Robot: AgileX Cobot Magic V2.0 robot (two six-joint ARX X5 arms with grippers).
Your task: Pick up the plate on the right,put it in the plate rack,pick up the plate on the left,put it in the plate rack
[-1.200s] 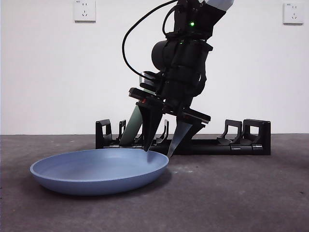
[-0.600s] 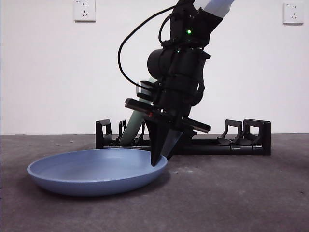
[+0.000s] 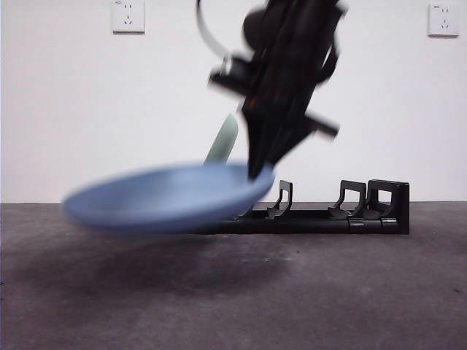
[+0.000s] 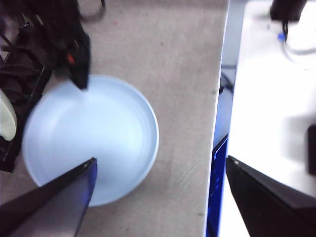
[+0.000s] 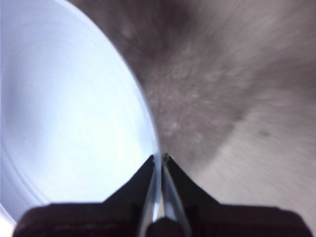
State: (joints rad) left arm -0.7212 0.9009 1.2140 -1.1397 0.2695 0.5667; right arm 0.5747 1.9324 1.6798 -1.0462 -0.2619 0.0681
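R gripper [image 3: 257, 173] pinching the blue plate [image 3: 164, 195] by its rim, jaws pressed on either side of the edge (clear in R wrist view, plate [image 5: 64, 113] filling one side); plate is off the table [image 3: 350, 292], hanging nearly flat in front of the plate rack [image 3: 343, 215]; pale green plate [image 3: 222, 142] already standing in rack behind it, partly hidden. L gripper [image 4: 158, 197] hovers high w/ jaws spread wide, empty, looking down on the plate [image 4: 91, 138] and the R gripper [image 4: 79, 64].

Risks: grip is on one thin edge only, whole plate cantilevered; could pivot or slip out w/ fast motion; frame is heavily motion-blurred so tilt hard to judge, prob slightly nose-down at far end. Plate must be turned upright to slot between prongs; bad angle = hits prongs or knocks the green plate; the free slot next to it looks tight.
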